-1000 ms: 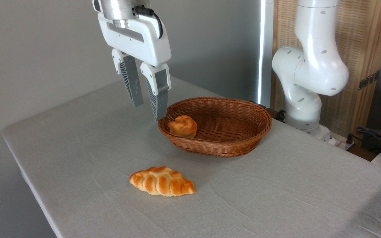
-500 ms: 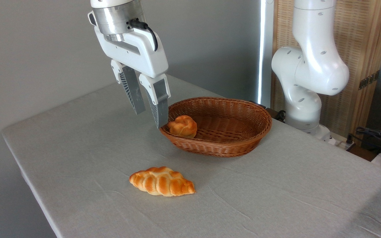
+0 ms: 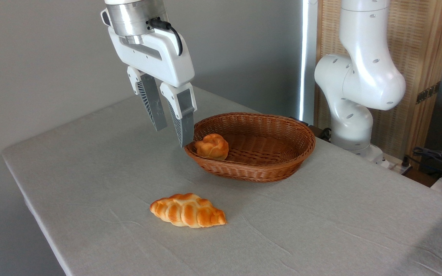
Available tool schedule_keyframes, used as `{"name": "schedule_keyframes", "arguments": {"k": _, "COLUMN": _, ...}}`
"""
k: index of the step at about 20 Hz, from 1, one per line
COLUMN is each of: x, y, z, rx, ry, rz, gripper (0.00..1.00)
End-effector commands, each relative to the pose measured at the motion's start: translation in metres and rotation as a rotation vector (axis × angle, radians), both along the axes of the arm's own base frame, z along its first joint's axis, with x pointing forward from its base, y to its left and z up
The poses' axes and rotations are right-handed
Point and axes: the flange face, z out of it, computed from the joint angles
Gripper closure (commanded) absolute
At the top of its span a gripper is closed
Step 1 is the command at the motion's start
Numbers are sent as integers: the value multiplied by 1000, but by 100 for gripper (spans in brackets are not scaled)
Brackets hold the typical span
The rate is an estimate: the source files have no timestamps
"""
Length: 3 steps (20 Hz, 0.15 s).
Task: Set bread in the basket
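The bread (image 3: 212, 146), a small round golden bun with a knotted top, lies inside the reddish-brown wicker basket (image 3: 278, 168), against its left wall. My gripper (image 3: 172, 136) hangs just left of the basket's left rim, above the table, tilted slightly. Its two grey fingers stand apart with nothing between them. The nearer fingertip is well above the bun's height and does not touch it.
A longer braided croissant-shaped loaf (image 3: 187, 210) lies on the grey tablecloth in front of the basket. The arm's white base (image 3: 355, 103) stands behind the basket at the right. Cables (image 3: 436, 157) lie at the far right edge.
The gripper has dropped a little and shifted slightly left over the last second, staying open. The bun, basket and loaf have not moved.
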Motion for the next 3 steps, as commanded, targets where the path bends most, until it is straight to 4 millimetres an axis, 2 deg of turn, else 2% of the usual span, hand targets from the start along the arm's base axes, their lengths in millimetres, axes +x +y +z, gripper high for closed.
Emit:
{"name": "schedule_keyframes", "arguments": {"k": 1, "x": 4, "y": 1, "z": 9, "rx": 4, "ry": -41, "rz": 15, "gripper": 0}}
{"name": "schedule_keyframes", "arguments": {"k": 3, "x": 5, "y": 1, "z": 8, "rx": 1, "ry": -41, "rz": 17, "gripper": 0}}
